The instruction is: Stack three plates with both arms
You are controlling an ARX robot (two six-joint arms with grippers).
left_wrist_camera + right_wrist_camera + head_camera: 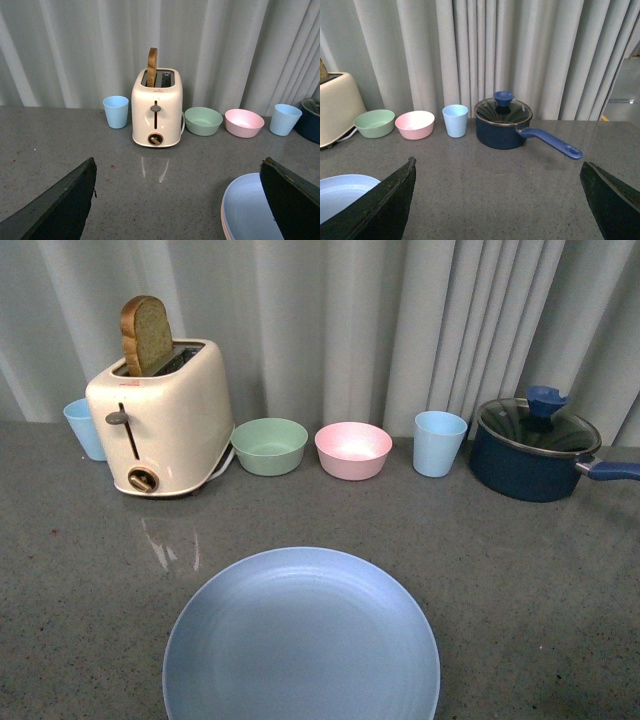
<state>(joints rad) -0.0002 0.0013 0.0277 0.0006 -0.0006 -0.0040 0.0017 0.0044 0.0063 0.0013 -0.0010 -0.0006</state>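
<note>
A light blue plate (300, 640) lies on the grey counter at the front middle. In the left wrist view the blue plate (250, 210) sits on top of a stack, with a pink rim edge (223, 227) showing under it; I cannot make out a beige plate. The plate also shows in the right wrist view (340, 192). My left gripper (177, 200) is open and empty above the counter, left of the stack. My right gripper (497, 200) is open and empty over bare counter, right of the stack. Neither arm shows in the front view.
At the back stand a cream toaster (160, 420) with a slice of bread, a blue cup (85, 428), a green bowl (269, 445), a pink bowl (352, 450), another blue cup (439, 442) and a dark blue lidded saucepan (535, 448). Grey curtain behind.
</note>
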